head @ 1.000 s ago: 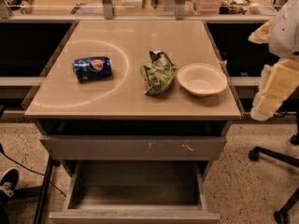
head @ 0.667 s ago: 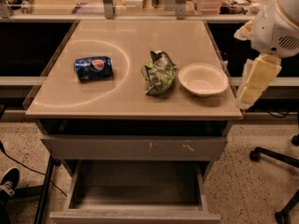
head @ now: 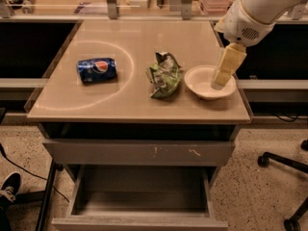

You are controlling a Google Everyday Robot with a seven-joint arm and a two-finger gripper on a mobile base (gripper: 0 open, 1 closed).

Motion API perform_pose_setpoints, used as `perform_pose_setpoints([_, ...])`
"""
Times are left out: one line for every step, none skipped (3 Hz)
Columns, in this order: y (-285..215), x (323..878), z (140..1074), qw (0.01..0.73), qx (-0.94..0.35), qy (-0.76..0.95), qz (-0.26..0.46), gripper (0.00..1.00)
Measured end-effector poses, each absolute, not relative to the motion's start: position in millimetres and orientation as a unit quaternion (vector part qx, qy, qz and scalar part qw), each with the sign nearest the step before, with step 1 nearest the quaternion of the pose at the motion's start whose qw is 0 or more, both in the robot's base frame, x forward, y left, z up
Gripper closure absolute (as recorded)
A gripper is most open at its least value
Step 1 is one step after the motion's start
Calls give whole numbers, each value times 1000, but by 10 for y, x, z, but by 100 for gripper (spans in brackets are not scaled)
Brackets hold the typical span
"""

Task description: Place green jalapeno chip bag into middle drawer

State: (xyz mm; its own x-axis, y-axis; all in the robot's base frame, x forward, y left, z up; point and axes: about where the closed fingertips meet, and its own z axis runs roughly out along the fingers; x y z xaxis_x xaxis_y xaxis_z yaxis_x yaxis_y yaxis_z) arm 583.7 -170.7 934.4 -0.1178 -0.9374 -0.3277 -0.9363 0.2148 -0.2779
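Observation:
The green jalapeno chip bag lies crumpled on the tabletop, just right of centre. My gripper hangs from the white arm at the upper right and sits over the white bowl, a short way right of the bag and not touching it. The middle drawer is pulled open below the table, with its grey floor bare.
A blue Pepsi can lies on its side at the left of the tabletop. A grey front panel with pale scratch marks sits above the open drawer. Chair wheels stand on the floor at right; a shoe is at left.
My arm and gripper have moved left from beyond the table's right edge to over the white bowl. The bag, can and drawer have not moved.

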Motion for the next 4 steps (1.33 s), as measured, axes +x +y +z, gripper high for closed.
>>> perform_pose_setpoints([-1668, 5894, 9341, 223, -628, 746, 0, 0])
perform_pose_setpoints([-1600, 5810, 9277, 244, -612, 751, 35, 0])
perform_pose_setpoints([-1166, 5827, 9088, 258, -614, 739, 104, 0])
perform_pose_setpoints([-626, 5903, 8948, 263, -627, 716, 158, 0])
